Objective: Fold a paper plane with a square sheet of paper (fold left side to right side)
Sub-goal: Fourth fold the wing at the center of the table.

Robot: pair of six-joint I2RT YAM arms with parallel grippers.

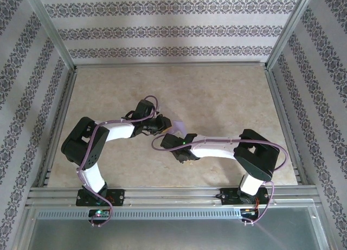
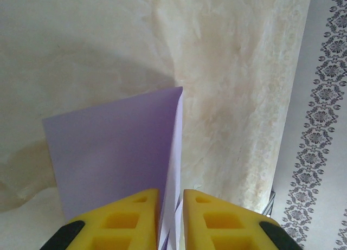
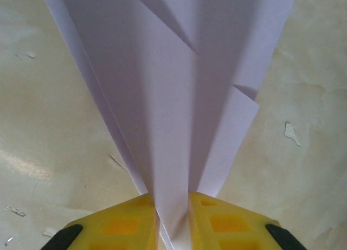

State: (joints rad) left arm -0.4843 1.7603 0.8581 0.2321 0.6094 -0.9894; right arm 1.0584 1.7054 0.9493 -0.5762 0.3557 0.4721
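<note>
The left gripper (image 2: 171, 220) is pressed nearly together, its 2 yellow fingers (image 2: 127, 218) pinching the lavender paper plane (image 2: 119, 147) at its folded edge, which runs up from between them. The right gripper (image 3: 172, 223) is likewise narrowed onto the same paper. The creased layers fan away from its fingers and are cut off at the top of that view. From above, both grippers meet over the middle of the marbled bench (image 1: 217, 93). The arms (image 1: 214, 148) and cables (image 1: 81, 171) hide most of the plane, leaving a small lavender patch. I cannot tell whether the paper touches the bench.
</note>
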